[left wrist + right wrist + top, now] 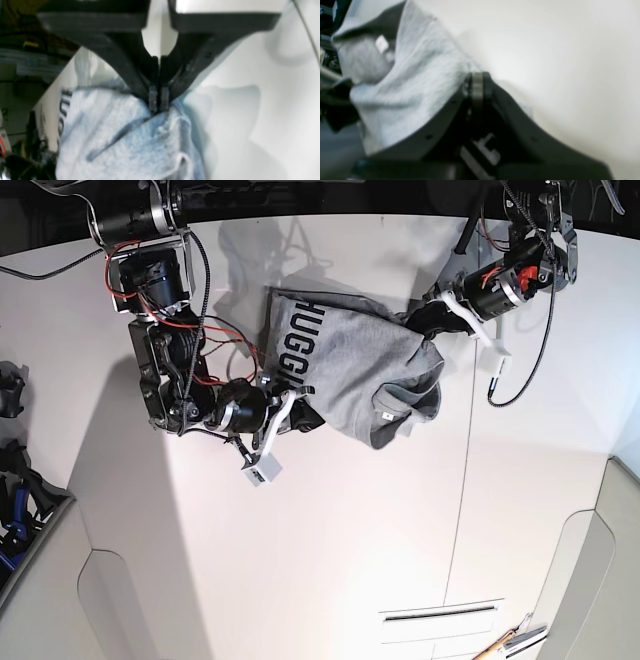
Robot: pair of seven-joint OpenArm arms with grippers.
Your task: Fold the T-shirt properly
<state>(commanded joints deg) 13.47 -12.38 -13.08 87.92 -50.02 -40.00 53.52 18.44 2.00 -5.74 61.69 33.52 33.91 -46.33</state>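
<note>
white table (pixel 330 560) filled most of the room view, dark floor past its rounded far edge, cable clutter off its left edge. the t-shirt (pixel 350 375) lay bunched near the table's far edge, "huggin" lettering facing up, neck label showing. left gripper (pixel 158 102) was pinched tight on a grey fold. right gripper (pixel 477 82) was clamped on the shirt's edge too.

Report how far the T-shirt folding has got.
Done: nothing folded; the T-shirt is bunched, lettering up. In hand: left gripper and right gripper each pinch its cloth, holding it between them over the table. Left: spreading flat, every fold.
</note>
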